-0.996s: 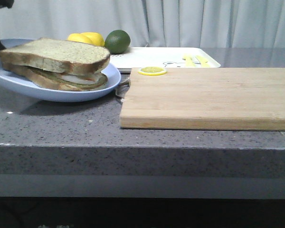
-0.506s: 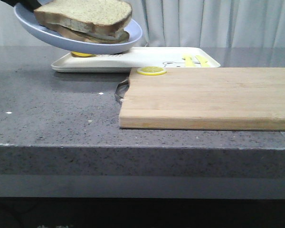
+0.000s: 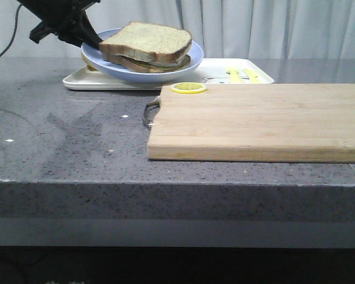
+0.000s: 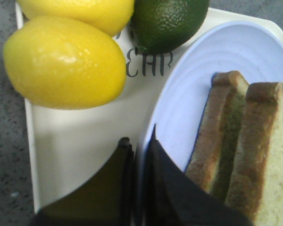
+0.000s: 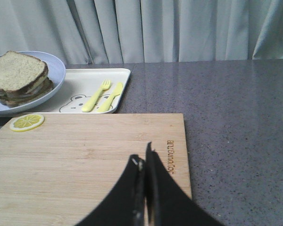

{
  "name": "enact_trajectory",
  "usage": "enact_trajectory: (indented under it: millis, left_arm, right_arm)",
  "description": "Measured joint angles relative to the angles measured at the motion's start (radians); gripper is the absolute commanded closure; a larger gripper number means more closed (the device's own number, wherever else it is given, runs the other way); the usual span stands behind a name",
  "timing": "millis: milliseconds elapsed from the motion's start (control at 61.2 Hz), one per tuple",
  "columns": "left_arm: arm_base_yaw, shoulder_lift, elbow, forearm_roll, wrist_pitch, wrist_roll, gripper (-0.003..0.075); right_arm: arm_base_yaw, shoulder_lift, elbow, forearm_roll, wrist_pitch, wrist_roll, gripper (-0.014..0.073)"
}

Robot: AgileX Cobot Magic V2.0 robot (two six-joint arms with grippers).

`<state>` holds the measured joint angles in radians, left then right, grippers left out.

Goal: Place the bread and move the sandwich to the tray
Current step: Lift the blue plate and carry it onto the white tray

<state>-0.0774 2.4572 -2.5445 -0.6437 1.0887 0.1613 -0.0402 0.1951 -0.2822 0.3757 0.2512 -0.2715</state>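
Observation:
The bread (image 3: 147,40) lies on top of the sandwich on the light blue plate (image 3: 106,64). The egg is hidden between the slices. My left gripper (image 3: 92,41) is shut on the plate's rim and holds the plate over the left part of the white tray (image 3: 219,74). I cannot tell whether the plate touches the tray. In the left wrist view the fingers (image 4: 139,141) pinch the plate rim (image 4: 217,52), with both slices (image 4: 269,155) beside them and the tray (image 4: 85,136) below. My right gripper (image 5: 143,160) is shut and empty over the cutting board.
A wooden cutting board (image 3: 260,118) lies in front of the tray, with a lemon slice (image 3: 188,87) at its back left corner. Two lemons (image 4: 66,61) and a lime (image 4: 167,21) sit on the tray's left end. A yellow fork and knife (image 5: 96,96) lie on its right end.
My left gripper has lifted the plate with the sandwich from the table at the left and carried it right and back over the tray, then lowered it.

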Motion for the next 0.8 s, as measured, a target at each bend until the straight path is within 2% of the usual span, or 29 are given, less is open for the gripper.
enact_trajectory:
  millis: [327, 621, 702, 800]
  left_arm:
    - [-0.033, 0.051, -0.042, -0.017, -0.086, -0.006, 0.074]
    - [-0.054, 0.053, -0.043, -0.021, -0.111, 0.062, 0.0733]
    - [-0.057, 0.053, -0.046, -0.006, -0.113, 0.065, 0.069]
    - [-0.06, 0.053, -0.046, 0.006, -0.11, 0.067, 0.0592]
  right_arm:
    - [0.0, 0.0, 0.002, 0.0, 0.005, 0.0, 0.0652]
    - [0.0, 0.0, 0.002, 0.0, 0.006, 0.0, 0.0652]
    - [0.0, 0.0, 0.002, 0.0, 0.006, 0.0, 0.0652]
    - [0.0, 0.0, 0.002, 0.0, 0.006, 0.0, 0.0652]
